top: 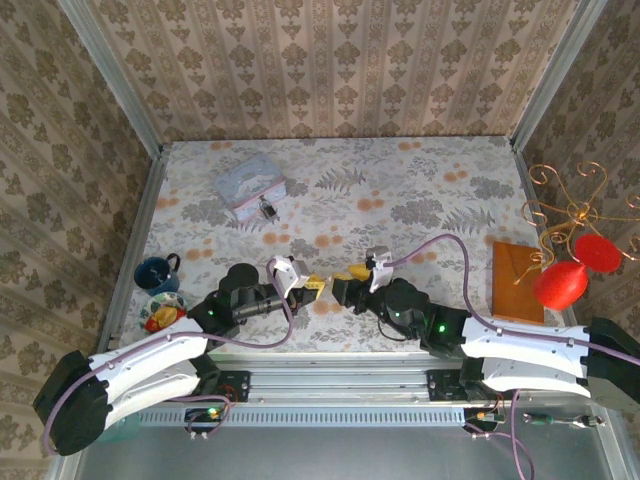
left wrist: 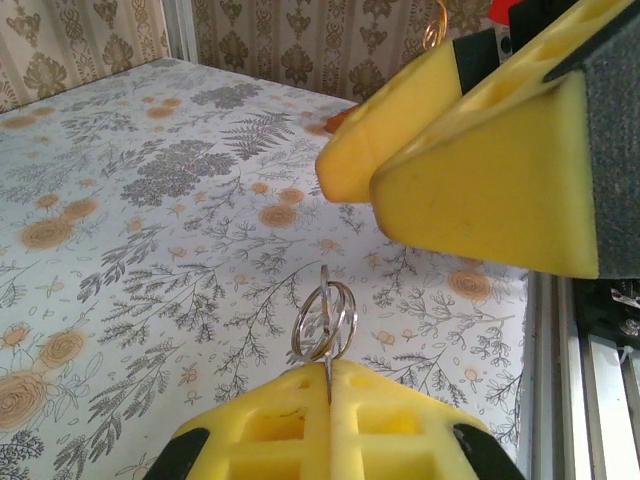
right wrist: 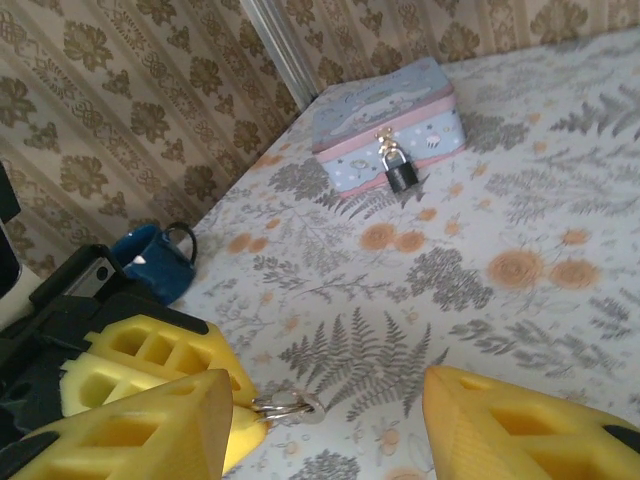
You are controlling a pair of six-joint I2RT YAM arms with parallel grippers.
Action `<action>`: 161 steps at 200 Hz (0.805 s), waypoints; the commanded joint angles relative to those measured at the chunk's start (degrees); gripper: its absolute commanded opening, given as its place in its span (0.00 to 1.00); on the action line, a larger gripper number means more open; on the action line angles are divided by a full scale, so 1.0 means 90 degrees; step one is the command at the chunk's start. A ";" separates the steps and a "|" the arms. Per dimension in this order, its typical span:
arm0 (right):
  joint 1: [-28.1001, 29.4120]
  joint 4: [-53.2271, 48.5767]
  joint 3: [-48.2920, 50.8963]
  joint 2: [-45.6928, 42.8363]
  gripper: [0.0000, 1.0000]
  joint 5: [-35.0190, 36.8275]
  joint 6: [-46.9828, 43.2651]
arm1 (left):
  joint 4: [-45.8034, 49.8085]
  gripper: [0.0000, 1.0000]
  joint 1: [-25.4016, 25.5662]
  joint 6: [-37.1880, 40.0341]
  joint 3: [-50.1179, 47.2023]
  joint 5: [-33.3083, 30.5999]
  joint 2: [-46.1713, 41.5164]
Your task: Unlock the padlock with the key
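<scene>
A tiny thin metal key (left wrist: 327,362) is pinched between the closed yellow foam pads of the left gripper (left wrist: 328,378). In the left wrist view it is seen edge-on as a narrow strip rising straight out of the seam between the pads. Its long axis is in line with the fingers, and its free end is pointed away from the gripper. A silvery split ring (left wrist: 322,320) is threaded on it just beyond the pad tips. Which end of the key is clamped cannot be told.

In the top view the left gripper (top: 308,285) is aimed rightward at the right gripper (top: 352,275), tip to tip near the front of the floral-patterned table (top: 430,200).

In the right wrist view the two yellow fingers of the right gripper (right wrist: 330,400) are spread wide apart, with nothing between them. The ring (right wrist: 285,407) is seen just beside its left finger.

The tiny dark padlock (right wrist: 402,173) with a silvery shackle is hung upright, shackle on top, on the front of a pale blue printed tin box (right wrist: 385,115). It is at the far left of the table, well apart from both grippers. A dark blue mug (right wrist: 160,262) is stood nearer the left edge.
</scene>
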State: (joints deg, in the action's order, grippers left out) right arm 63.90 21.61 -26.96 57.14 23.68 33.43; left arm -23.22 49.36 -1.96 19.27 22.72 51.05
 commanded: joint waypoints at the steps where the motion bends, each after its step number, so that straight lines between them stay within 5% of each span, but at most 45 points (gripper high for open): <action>1: -0.0020 -0.0154 -0.0264 0.0132 0.54 -0.0132 0.0787 | -0.0164 0.00 -0.0011 -0.0068 0.0008 0.0064 0.0010; 81: -0.0019 -0.0601 -0.0719 0.0698 0.50 -0.0389 0.1421 | -0.0126 0.00 0.0124 0.0077 0.0037 -0.0097 0.0095; 161: -0.0059 -0.1643 -0.0944 0.0559 0.30 -0.0227 0.1424 | -0.0027 0.00 0.0164 0.0148 0.0066 -0.0315 0.0129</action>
State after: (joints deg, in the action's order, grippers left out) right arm 63.72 11.16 -33.58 63.46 20.51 46.30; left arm -22.92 50.57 -1.72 19.27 20.53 51.92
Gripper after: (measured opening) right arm 0.317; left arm 0.052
